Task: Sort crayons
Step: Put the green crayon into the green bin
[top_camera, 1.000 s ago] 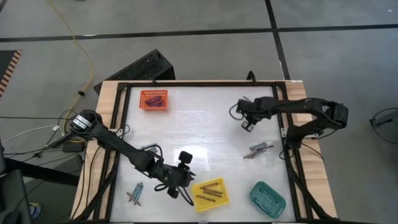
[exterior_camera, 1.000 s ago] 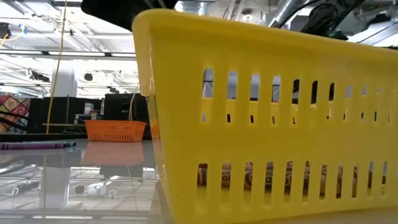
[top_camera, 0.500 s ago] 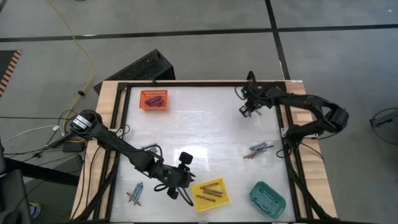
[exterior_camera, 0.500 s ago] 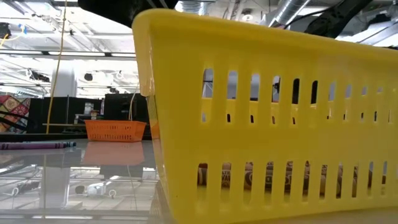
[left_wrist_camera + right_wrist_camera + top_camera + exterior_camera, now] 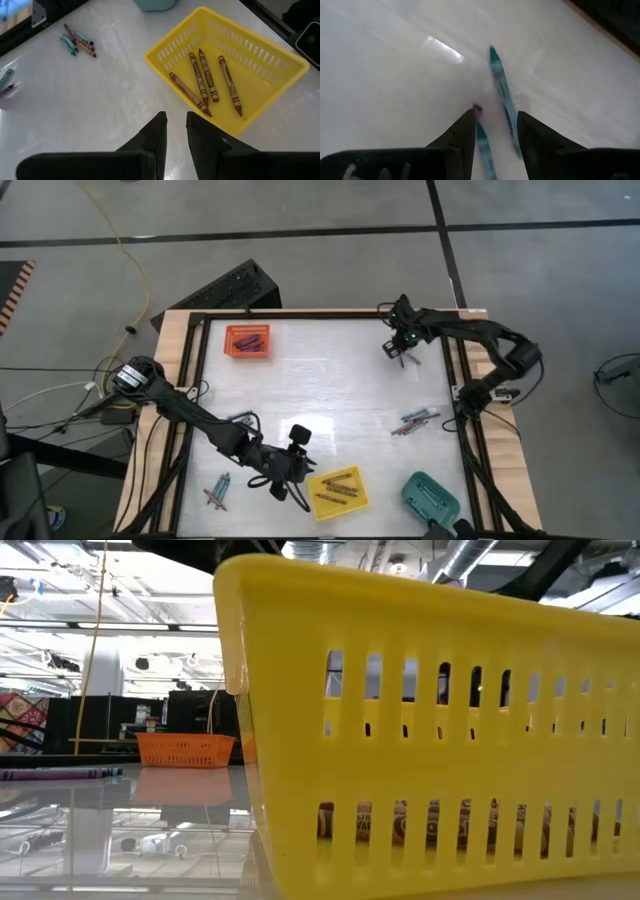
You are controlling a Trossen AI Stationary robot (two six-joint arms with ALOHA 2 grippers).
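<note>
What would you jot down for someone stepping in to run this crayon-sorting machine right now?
Left gripper: nearly closed, holding nothing, beside the yellow tray.
Right gripper: open, over a teal crayon near the table's far right corner.
Done: four brown crayons lie in the yellow tray; some crayons are in the orange tray.
Left: loose crayons at the right edge and at the near left. Contents of the teal tray unclear.

A: What surrounds the table (image 5: 320,370)?
B: A grey concrete floor (image 5: 300,230) crossed by dark seam lines. A yellow cable (image 5: 125,260) trails beyond the table's far left corner, beside a black box (image 5: 225,288).
A: And above?
B: Exposed ceiling ducts (image 5: 470,555) and bright ceiling lights (image 5: 60,585).
</note>
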